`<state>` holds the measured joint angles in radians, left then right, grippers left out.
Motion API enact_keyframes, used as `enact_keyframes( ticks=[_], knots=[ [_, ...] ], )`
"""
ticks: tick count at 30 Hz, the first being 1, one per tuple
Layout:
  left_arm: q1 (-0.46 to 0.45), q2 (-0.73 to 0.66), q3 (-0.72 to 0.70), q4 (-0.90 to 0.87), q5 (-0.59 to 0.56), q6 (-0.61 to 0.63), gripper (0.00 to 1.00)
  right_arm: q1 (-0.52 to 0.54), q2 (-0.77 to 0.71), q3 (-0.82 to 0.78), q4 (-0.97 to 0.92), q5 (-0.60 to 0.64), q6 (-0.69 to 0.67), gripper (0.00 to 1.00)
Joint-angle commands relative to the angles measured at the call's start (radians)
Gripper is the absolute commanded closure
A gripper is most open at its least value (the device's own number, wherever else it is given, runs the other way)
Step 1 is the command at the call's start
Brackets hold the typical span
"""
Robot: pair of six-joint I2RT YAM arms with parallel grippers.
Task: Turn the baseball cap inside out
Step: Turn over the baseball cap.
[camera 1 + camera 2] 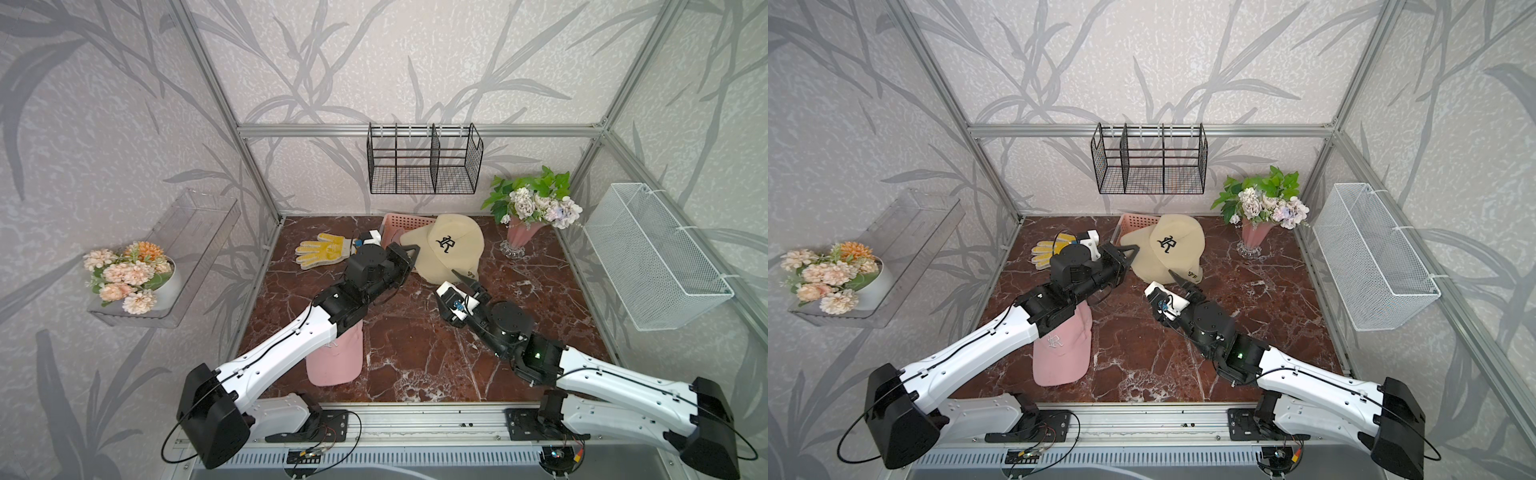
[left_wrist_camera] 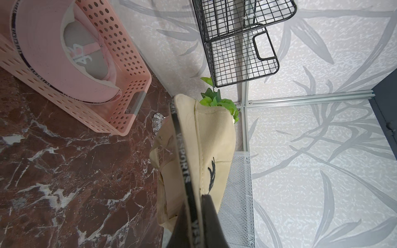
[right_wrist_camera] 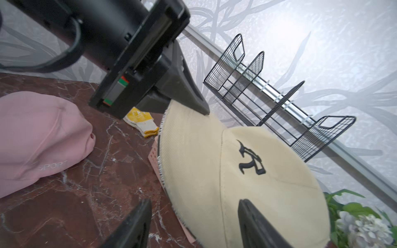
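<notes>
The beige baseball cap (image 1: 446, 249) (image 1: 1167, 249) with a black embroidered logo is held up right side out above the back middle of the marble table, partly over a pink basket. My left gripper (image 1: 413, 249) (image 1: 1133, 250) (image 2: 194, 201) is shut on the edge of the cap's brim (image 2: 212, 137), with the black-taped edge pinched between its fingers. My right gripper (image 1: 465, 279) (image 1: 1183, 279) (image 3: 194, 203) stands open at the cap's near edge. In the right wrist view one fingertip is over the cap's crown (image 3: 247, 171) and the other over the table beside it.
A pink cap (image 1: 336, 357) (image 3: 38, 137) lies under my left arm. The pink basket (image 1: 399, 220) (image 2: 129, 64) holds another pink cap (image 2: 43, 43). A yellow glove (image 1: 322, 249) lies back left and a flower vase (image 1: 519, 237) back right. A black wire rack (image 1: 424, 166) and a white mesh basket (image 1: 656, 257) hang on the walls.
</notes>
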<state>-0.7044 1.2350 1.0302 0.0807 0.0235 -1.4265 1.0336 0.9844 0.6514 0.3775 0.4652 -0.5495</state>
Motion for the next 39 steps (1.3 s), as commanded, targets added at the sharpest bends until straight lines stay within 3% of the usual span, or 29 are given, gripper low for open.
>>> enact_keyframes(
  ticks=[1,12,14,18,19,22,24,27,30,33,39],
  knots=[
    [-0.004,-0.018,-0.007,0.036,0.003,-0.050,1.00,0.008,0.019,-0.010,0.086,0.073,-0.080,0.32],
    [-0.006,-0.020,-0.012,0.039,0.046,-0.079,1.00,0.007,0.111,-0.035,0.235,0.145,-0.196,0.37],
    [-0.008,-0.022,-0.015,0.045,0.053,-0.081,1.00,0.002,0.125,-0.035,0.264,0.150,-0.210,0.45],
    [-0.010,-0.026,-0.019,0.047,0.058,-0.077,1.00,-0.010,0.138,-0.036,0.306,0.159,-0.210,0.75],
    [-0.012,-0.026,-0.022,0.050,0.055,-0.068,0.93,-0.012,0.138,-0.037,0.301,0.157,-0.210,0.80],
    [-0.012,-0.023,-0.021,0.055,0.028,-0.014,0.48,-0.017,0.120,-0.031,0.246,0.138,-0.182,0.94],
    [-0.011,-0.025,-0.010,0.050,-0.017,0.074,0.27,-0.020,0.101,-0.028,0.197,0.131,-0.156,1.00],
    [-0.009,-0.033,0.033,0.000,-0.147,0.264,0.11,-0.028,0.053,-0.027,0.110,0.107,-0.096,1.00],
    [-0.010,-0.049,0.054,-0.004,-0.259,0.519,0.04,-0.055,-0.015,-0.016,-0.032,0.026,0.010,1.00],
    [-0.008,-0.082,0.050,0.038,-0.277,0.797,0.00,-0.099,-0.081,0.001,-0.169,-0.076,0.116,1.00],
    [-0.002,-0.107,0.107,-0.023,-0.045,1.380,0.00,-0.197,-0.145,0.072,-0.404,-0.247,0.283,1.00]
  ],
)
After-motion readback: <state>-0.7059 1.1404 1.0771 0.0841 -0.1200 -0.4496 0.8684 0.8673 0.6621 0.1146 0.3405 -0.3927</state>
